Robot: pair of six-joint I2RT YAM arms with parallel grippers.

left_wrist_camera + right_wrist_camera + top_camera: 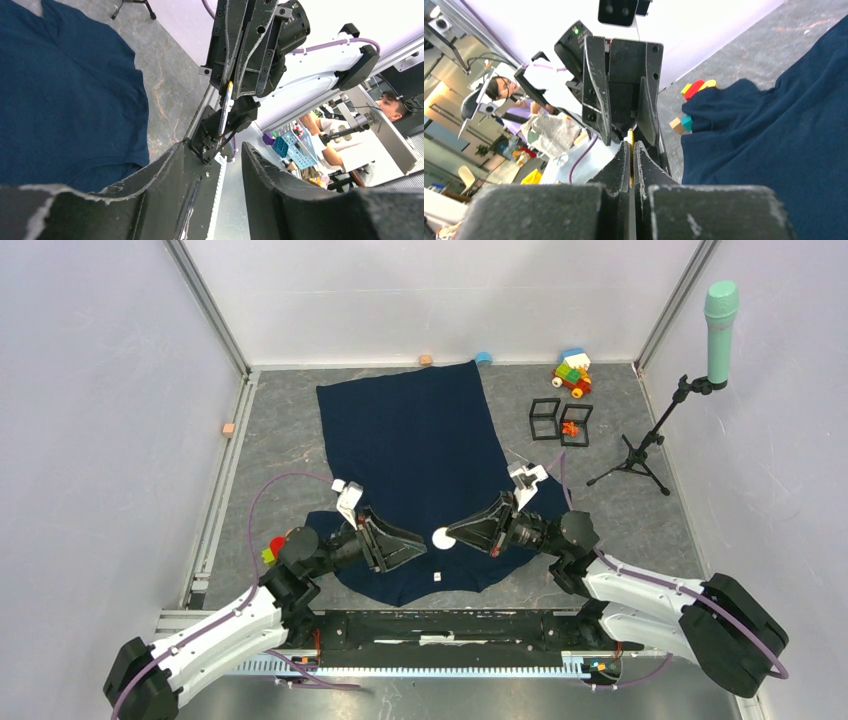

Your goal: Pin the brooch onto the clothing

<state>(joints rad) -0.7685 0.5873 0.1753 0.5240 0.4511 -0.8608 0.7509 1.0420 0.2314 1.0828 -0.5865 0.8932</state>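
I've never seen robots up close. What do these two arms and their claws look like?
The left arm and right arm have white shells with black joints; a purple cable runs along each. The left gripper and right gripper are black wedges, their fingers scuffed whitish at the edges.

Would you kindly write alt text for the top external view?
Two robot arms meet over a navy shirt spread on a grey table; the right gripper holds a round white brooch close to the left gripper.
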